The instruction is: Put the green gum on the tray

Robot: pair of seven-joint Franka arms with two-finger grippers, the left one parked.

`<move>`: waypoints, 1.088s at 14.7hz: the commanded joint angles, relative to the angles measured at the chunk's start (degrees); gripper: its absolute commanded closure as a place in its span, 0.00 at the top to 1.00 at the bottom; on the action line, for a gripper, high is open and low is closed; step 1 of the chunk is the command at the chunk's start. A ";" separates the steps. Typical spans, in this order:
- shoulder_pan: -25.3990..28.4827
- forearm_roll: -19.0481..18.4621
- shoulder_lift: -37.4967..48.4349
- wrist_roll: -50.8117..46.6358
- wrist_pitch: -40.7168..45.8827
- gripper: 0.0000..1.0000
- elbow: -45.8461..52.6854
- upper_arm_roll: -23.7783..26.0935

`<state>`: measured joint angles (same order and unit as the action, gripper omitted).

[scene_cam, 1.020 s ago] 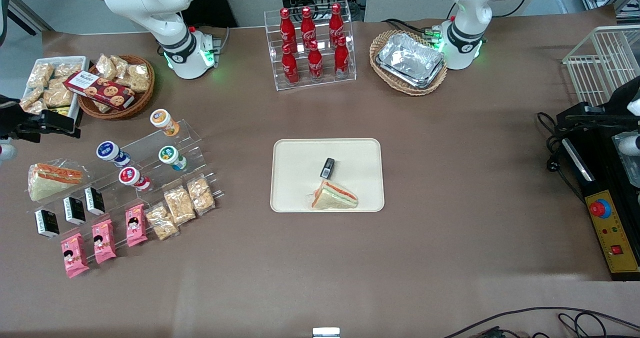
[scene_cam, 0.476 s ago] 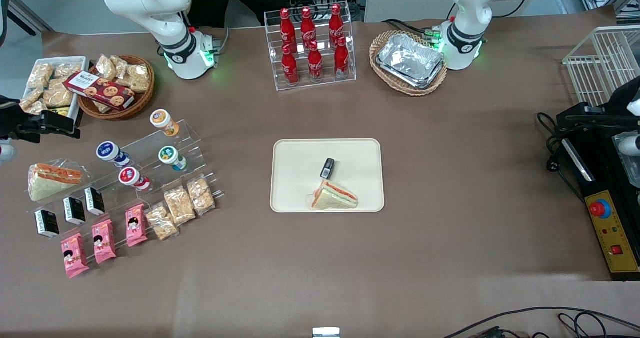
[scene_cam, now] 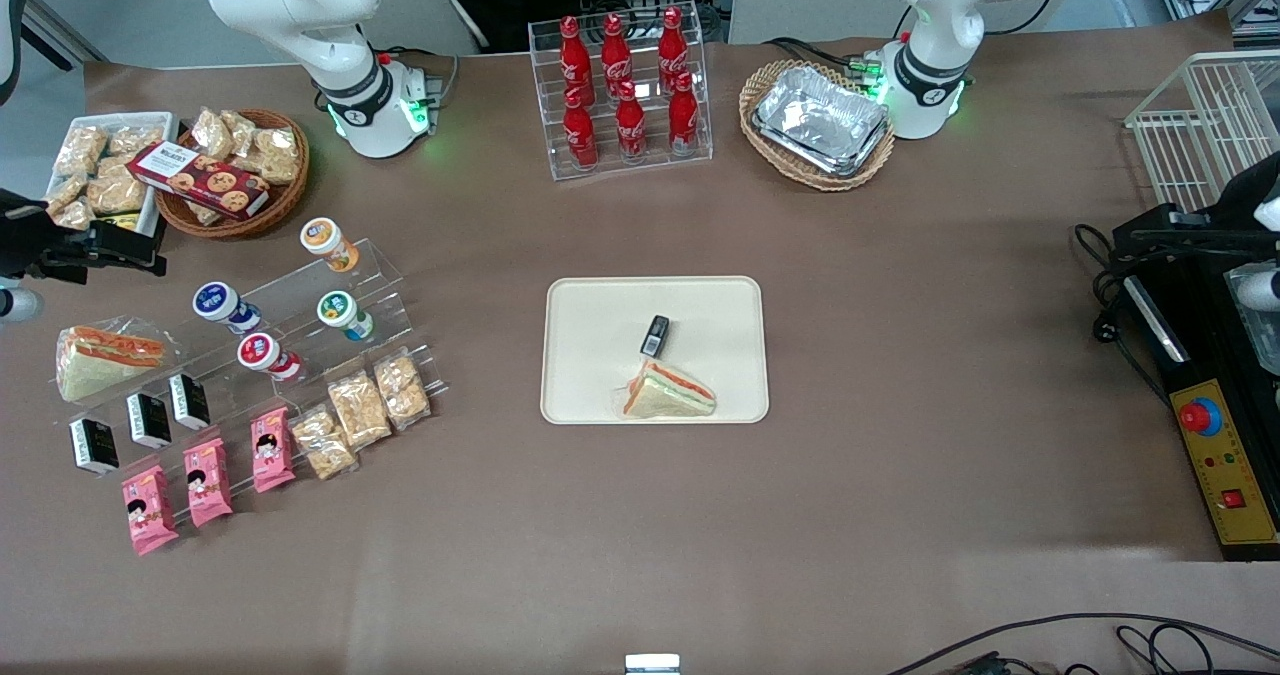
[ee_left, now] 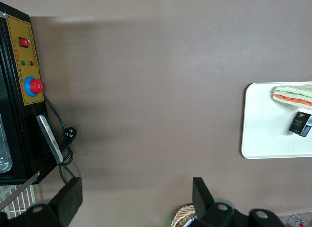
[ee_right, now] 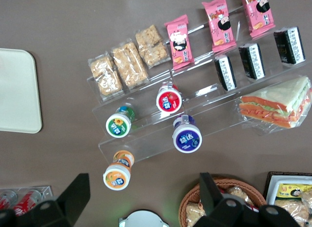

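Observation:
The green gum is a small white bottle with a green-and-white lid. It lies on the middle step of a clear acrylic shelf and also shows in the right wrist view. The cream tray lies at the table's middle and holds a wrapped sandwich and a small black pack. One end of the tray shows in the right wrist view. My gripper hangs open and empty at the working arm's end, well above the shelf and apart from the gum.
Orange-lidded, blue-lidded and red-lidded bottles share the shelf with snack packs. A wicker basket and a white box of snacks sit farther back. A cola bottle rack and foil trays stand near the arm bases.
My gripper has shifted very slightly; none of the objects on the table has moved.

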<state>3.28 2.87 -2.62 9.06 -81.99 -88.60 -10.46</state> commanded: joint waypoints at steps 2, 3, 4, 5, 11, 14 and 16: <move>0.14 0.21 12.87 -0.10 -11.31 1.00 -18.67 0.27; 0.23 0.21 14.38 -0.10 -13.96 1.00 -21.85 0.35; 0.32 0.21 14.14 -0.10 -15.12 1.00 -22.66 0.44; 0.50 0.21 13.61 -0.18 -15.82 1.00 -22.93 0.53; 1.38 -0.15 13.43 -4.58 -21.35 1.00 -28.72 4.30; 1.46 -0.15 12.91 -4.58 -25.66 1.00 -32.68 5.44; 1.55 -0.15 12.29 -4.67 -29.70 1.00 -36.19 5.98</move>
<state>4.41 2.90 9.20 5.37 -105.99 -119.37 -5.01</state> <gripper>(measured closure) 0.000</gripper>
